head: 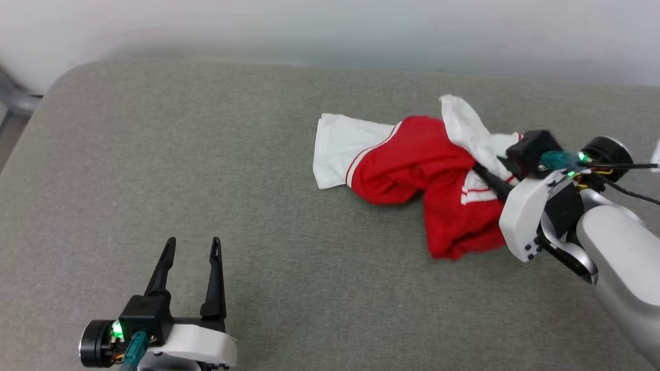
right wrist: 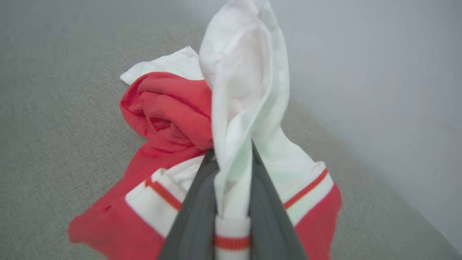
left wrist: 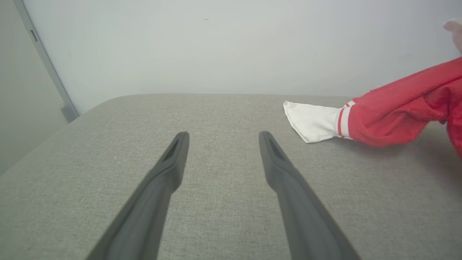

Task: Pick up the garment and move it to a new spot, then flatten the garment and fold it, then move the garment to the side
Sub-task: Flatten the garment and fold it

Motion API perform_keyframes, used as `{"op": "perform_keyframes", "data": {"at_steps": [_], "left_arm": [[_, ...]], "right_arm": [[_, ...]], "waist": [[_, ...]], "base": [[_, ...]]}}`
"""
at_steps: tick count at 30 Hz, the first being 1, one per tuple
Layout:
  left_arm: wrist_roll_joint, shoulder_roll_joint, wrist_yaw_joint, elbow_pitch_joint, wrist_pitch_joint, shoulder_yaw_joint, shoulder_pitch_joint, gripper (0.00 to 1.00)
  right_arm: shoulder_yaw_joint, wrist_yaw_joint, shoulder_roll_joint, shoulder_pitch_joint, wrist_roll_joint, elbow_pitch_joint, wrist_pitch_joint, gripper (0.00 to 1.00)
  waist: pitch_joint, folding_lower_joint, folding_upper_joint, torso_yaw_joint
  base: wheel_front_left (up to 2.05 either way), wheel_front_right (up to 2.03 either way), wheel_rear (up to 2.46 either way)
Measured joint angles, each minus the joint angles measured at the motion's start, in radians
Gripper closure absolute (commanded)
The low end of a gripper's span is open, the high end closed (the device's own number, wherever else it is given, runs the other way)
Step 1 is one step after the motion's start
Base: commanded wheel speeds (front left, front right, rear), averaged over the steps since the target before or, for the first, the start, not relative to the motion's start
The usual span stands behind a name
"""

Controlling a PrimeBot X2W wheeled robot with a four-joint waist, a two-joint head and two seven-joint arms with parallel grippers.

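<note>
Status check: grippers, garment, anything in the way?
Right gripper shut on white fabric of the garment. Left gripper open above grey surface. Garment crumpled, unfolded. Nothing seen in the way.

Head camera looks down from above — wrist cameras sit low, all sharing the garment (head: 407, 162).

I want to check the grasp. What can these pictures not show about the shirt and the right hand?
Head view: fingertips of the right hand, buried under a white fold of the garment.
Left wrist view: most of the garment, cut off by the right edge.
Right wrist view: its near part, cut off by the bottom edge.
</note>
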Motion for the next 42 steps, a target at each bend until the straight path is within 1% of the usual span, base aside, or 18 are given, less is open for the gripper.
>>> {"op": "perform_keyframes", "data": {"at_steps": [5,8,15,22,27,35,40,42], "left_arm": [[0.007,0.000,-0.006,-0.003,0.000,0.007,0.016,0.00],[0.013,0.000,-0.009,-0.007,0.000,0.013,0.017,0.00],[0.025,0.000,-0.018,-0.008,0.000,0.026,0.033,0.00],[0.028,0.000,-0.026,-0.006,0.000,0.029,0.036,0.00],[0.028,0.000,-0.027,-0.003,0.000,0.028,0.038,0.00],[0.032,0.000,-0.028,0.003,0.000,0.024,0.045,0.00],[0.032,0.000,-0.028,0.006,0.000,0.022,0.051,0.00],[0.032,0.000,-0.028,0.008,0.000,0.021,0.053,0.00]], "right_arm": [[-0.186,0.000,0.065,0.080,-0.007,-0.039,-0.110,1.00],[-0.312,0.000,0.110,0.145,0.001,-0.049,-0.158,1.00],[-0.608,0.000,0.183,0.298,0.008,-0.040,-0.251,1.00],[-0.881,0.000,0.222,0.422,0.022,0.037,-0.325,1.00],[-1.038,-0.001,0.251,0.483,0.040,0.121,-0.364,1.00],[-1.244,-0.001,0.287,0.529,0.075,0.282,-0.399,1.00],[-1.273,-0.001,0.307,0.531,0.071,0.379,-0.403,1.00],[-1.274,-0.001,0.307,0.528,0.068,0.392,-0.405,1.00]], "waist": [[-0.020,0.0000,0.0000,-0.043],[-0.028,0.0000,0.0000,-0.066],[-0.041,0.0000,0.0000,-0.106],[-0.044,0.0000,0.0000,-0.129],[-0.047,0.0000,0.0000,-0.137],[-0.055,0.0000,0.0000,-0.139],[-0.060,0.0000,0.0000,-0.139],[-0.064,0.0000,0.0000,-0.140]], "base": [[0.00,0.00,0.00],[0.00,0.00,0.00],[0.00,0.00,0.00],[0.00,0.00,0.00],[0.00,0.00,0.00],[0.00,0.00,0.00],[0.00,0.00,0.00],[0.00,0.00,0.00]]}}
